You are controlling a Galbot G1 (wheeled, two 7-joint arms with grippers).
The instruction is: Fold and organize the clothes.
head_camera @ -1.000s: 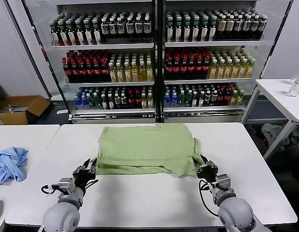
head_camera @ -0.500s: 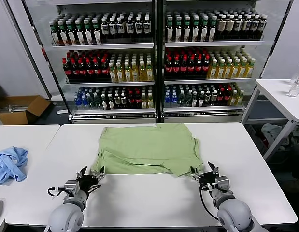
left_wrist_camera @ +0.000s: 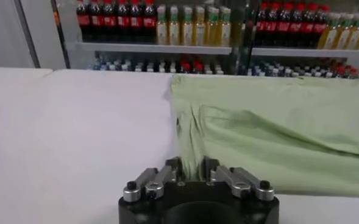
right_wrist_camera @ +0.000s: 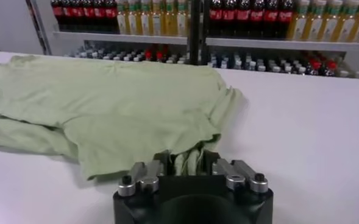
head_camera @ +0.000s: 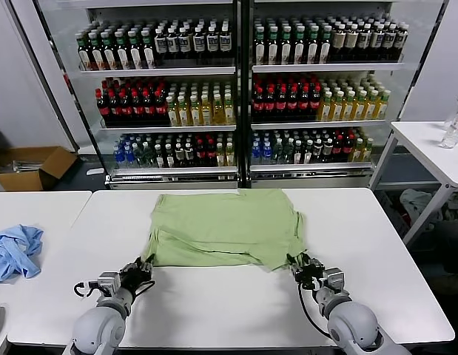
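Note:
The light green T-shirt (head_camera: 225, 225) lies partly folded on the white table (head_camera: 236, 307), its near edge toward me. No printed graphic shows. My left gripper (head_camera: 143, 266) is closing on the shirt's near left corner; in the left wrist view the gripper (left_wrist_camera: 191, 172) closes on bunched green cloth (left_wrist_camera: 270, 122). My right gripper (head_camera: 299, 265) is closing on the near right corner; in the right wrist view the gripper (right_wrist_camera: 186, 159) closes on crumpled cloth of the shirt (right_wrist_camera: 106, 103). Both grippers sit low at the table surface.
A light blue garment (head_camera: 14, 250) lies on the neighbouring table at the left. Drink coolers full of bottles (head_camera: 236, 89) stand behind the table. Another white table (head_camera: 428, 148) with a bottle stands at the far right. A cardboard box (head_camera: 32, 166) sits on the floor at left.
Both grippers have come down onto the shirt's near corners. The shirt's far edge stays put.

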